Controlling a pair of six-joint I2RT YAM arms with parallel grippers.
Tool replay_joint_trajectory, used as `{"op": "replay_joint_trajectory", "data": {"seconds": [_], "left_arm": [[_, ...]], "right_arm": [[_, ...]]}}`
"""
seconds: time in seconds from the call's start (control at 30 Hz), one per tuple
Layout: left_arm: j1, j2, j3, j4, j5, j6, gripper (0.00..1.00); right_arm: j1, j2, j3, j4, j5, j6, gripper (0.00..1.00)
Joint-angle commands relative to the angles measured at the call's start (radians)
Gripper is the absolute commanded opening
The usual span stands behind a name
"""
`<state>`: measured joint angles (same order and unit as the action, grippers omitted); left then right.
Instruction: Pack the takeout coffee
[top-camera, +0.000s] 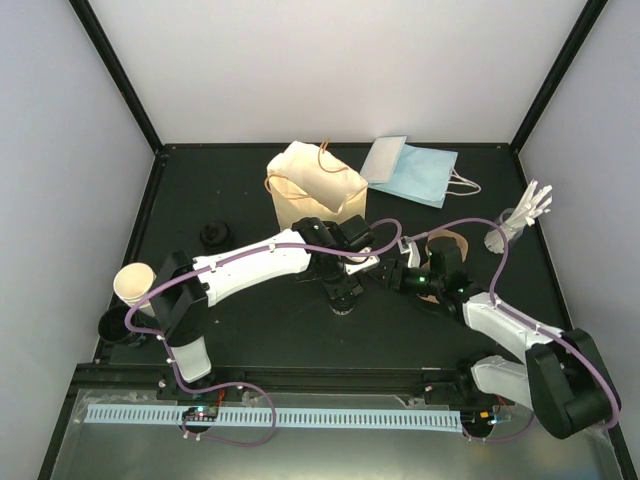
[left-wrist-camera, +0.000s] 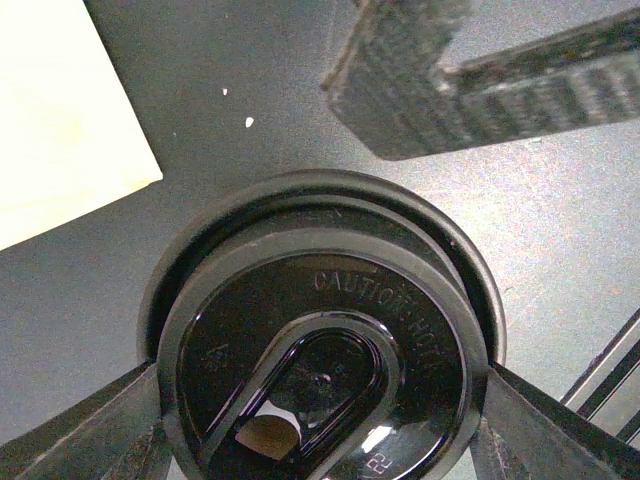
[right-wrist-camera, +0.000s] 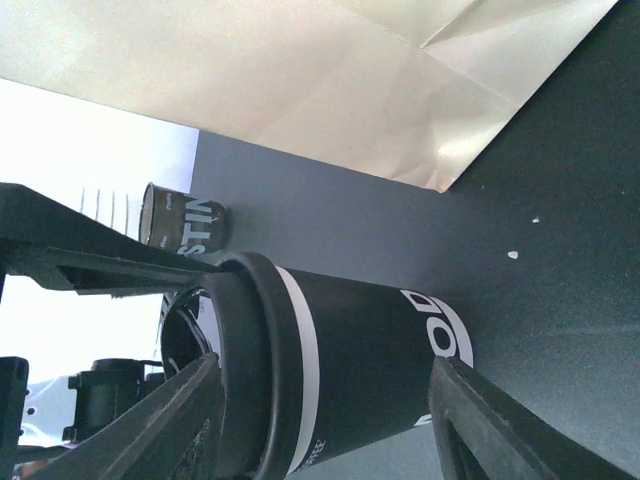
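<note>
The takeout coffee (right-wrist-camera: 370, 370) is a black paper cup with a white band, white lettering and a black lid (left-wrist-camera: 320, 360), standing upright on the dark table. My left gripper (left-wrist-camera: 320, 400) reaches down over it, its fingers (left-wrist-camera: 110, 430) pressed against opposite sides of the lid. In the top view the cup (top-camera: 343, 306) is mostly hidden under that gripper (top-camera: 342, 292). My right gripper (right-wrist-camera: 320, 390) comes at the cup from the right side (top-camera: 395, 275). It is open, with one finger (right-wrist-camera: 150, 430) by the lid, the other by the base, and neither clamps the cup.
A tan paper bag (top-camera: 310, 190) stands open just behind the cup, and a blue bag (top-camera: 410, 170) lies behind it to the right. Cream lidless cups (top-camera: 133, 285) and black lids (top-camera: 212, 235) sit at the left. A brown carrier (top-camera: 450, 243) and a clear container of white sticks (top-camera: 525, 215) sit at the right.
</note>
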<state>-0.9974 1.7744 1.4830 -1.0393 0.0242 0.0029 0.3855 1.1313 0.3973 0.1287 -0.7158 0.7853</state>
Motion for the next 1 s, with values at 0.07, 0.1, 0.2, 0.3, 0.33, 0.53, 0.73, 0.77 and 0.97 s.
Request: {"op": "replay_joint_trajectory", "data": {"seconds": [0.07, 0.1, 0.2, 0.3, 0.33, 0.53, 0.73, 0.77, 0.97], "left_arm": [[-0.019, 0.077, -0.047, -0.046, 0.121, 0.018, 0.76], [-0.019, 0.077, -0.046, -0.045, 0.121, 0.019, 0.77], [-0.020, 0.078, -0.044, -0.045, 0.122, 0.019, 0.76], [-0.020, 0.079, -0.043, -0.045, 0.124, 0.019, 0.77], [-0.020, 0.079, -0.043, -0.044, 0.124, 0.019, 0.77], [-0.021, 0.084, -0.040, -0.042, 0.130, 0.020, 0.76], [-0.021, 0.088, -0.032, -0.042, 0.134, 0.022, 0.76], [-0.021, 0.088, -0.029, -0.042, 0.134, 0.022, 0.76], [-0.025, 0.083, -0.032, -0.038, 0.138, 0.023, 0.76]], "right_arm": [[-0.007, 0.071, 0.018, 0.102, -0.057, 0.014, 0.58], [-0.007, 0.082, 0.022, 0.107, -0.064, 0.015, 0.58], [-0.005, 0.113, 0.034, 0.106, -0.068, 0.009, 0.58], [-0.005, 0.144, 0.035, 0.125, -0.088, 0.008, 0.57], [-0.005, 0.153, 0.034, 0.131, -0.092, 0.009, 0.56], [-0.005, 0.195, 0.032, 0.173, -0.121, 0.020, 0.55], [0.012, 0.216, 0.048, 0.174, -0.126, 0.019, 0.55], [0.016, 0.221, 0.051, 0.168, -0.123, 0.017, 0.56], [0.024, 0.257, 0.052, 0.124, -0.080, -0.010, 0.56]]}}
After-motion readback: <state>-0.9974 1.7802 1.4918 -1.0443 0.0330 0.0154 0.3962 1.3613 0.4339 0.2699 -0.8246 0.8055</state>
